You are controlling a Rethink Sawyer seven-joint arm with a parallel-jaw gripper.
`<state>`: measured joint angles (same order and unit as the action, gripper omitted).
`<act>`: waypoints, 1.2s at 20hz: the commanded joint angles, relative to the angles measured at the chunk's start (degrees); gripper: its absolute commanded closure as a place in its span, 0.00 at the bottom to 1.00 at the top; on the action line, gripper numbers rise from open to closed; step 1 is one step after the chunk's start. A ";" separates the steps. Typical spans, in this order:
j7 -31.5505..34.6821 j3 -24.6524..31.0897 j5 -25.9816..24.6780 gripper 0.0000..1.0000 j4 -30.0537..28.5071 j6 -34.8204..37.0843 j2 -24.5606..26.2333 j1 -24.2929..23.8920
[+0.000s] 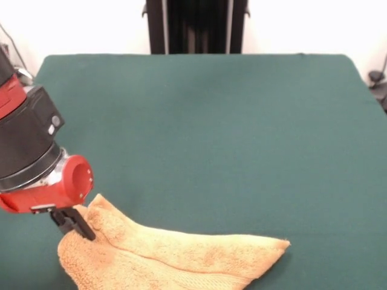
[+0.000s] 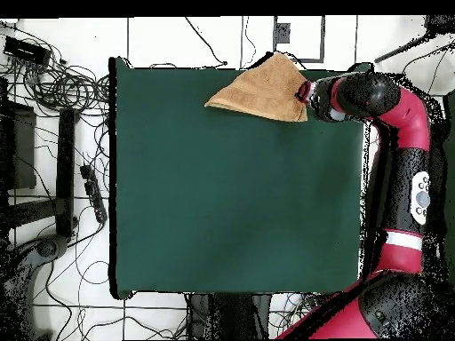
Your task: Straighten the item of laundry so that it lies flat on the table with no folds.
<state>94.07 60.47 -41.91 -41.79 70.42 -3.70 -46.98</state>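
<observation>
- Towel [image 1: 175, 257] right at the gripper [image 1: 74, 222], stretching away from it along the table [image 1: 205, 133] edge nearest the front camera.
- Orange-yellow terry, not flat: folded over on itself, narrowing to a point at the end farthest from the gripper.
- Black fingertips down on the raised corner of the cloth, seemingly pinching it; exact grip hard to tell from the front view.
- From overhead, towel [image 2: 262, 91] just beside the gripper [image 2: 305, 92], partly over the table [image 2: 231, 195] edge.
- Red and black arm [image 2: 404, 133] off the table's side, wrist angled down at the cloth.
</observation>
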 commanded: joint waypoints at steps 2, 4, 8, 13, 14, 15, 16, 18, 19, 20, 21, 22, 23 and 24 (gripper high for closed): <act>18.40 -8.91 4.87 1.00 -16.87 -8.29 -4.89 2.54; 20.46 -9.96 6.01 1.00 -19.19 -10.44 -6.17 2.57; 22.88 -12.70 8.20 1.00 -20.22 -10.98 -8.29 4.36; 23.47 -16.45 10.95 1.00 -14.00 -4.17 -8.29 9.10; 23.26 -17.02 11.37 1.00 -12.16 -2.64 -7.90 10.09; 23.29 -17.43 11.74 1.00 -10.43 -1.31 -7.52 10.99; 23.11 -18.05 12.26 1.00 -8.31 0.47 -7.10 12.08; 22.52 -18.76 12.88 1.00 -3.02 5.53 -5.81 14.26; 22.17 -18.96 13.02 1.00 0.08 8.50 -4.99 15.39; 21.61 -19.04 13.02 1.00 3.51 11.71 -4.04 16.51; 21.29 -18.91 12.90 1.00 6.56 14.66 -3.16 17.42; 21.01 -18.57 12.66 1.00 9.59 17.45 -2.25 18.22; 20.82 -18.10 12.20 1.00 12.25 19.92 -1.47 18.89; 20.69 -17.47 11.63 1.00 14.41 21.85 -0.83 19.36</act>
<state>102.17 45.29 -31.06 -39.69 74.77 -9.79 -34.46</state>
